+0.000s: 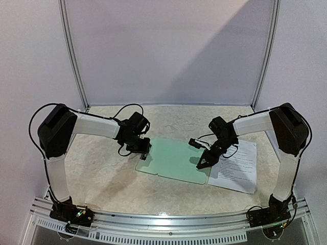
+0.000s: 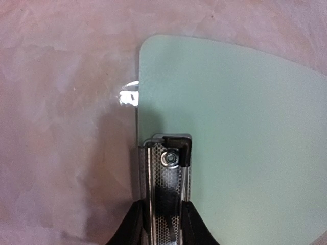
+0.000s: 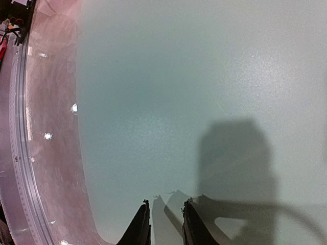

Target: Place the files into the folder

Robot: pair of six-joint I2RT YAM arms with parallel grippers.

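The folder (image 1: 173,161) is a pale mint-green board lying flat in the middle of the table. Its metal clip (image 2: 171,163) sits at the left short edge. My left gripper (image 1: 144,152) is at that edge, and in the left wrist view its jaws (image 2: 163,206) are closed on the clip from both sides. The files (image 1: 235,166) are white printed sheets lying on the table just right of the folder. My right gripper (image 1: 203,162) hovers over the folder's right part (image 3: 179,92). In the right wrist view its jaws (image 3: 166,204) stand narrowly apart and empty.
The table (image 1: 102,173) has a beige marbled top. A metal rail (image 1: 163,222) runs along the near edge and also shows in the right wrist view (image 3: 20,153). White walls with metal posts (image 1: 74,56) close the back and sides.
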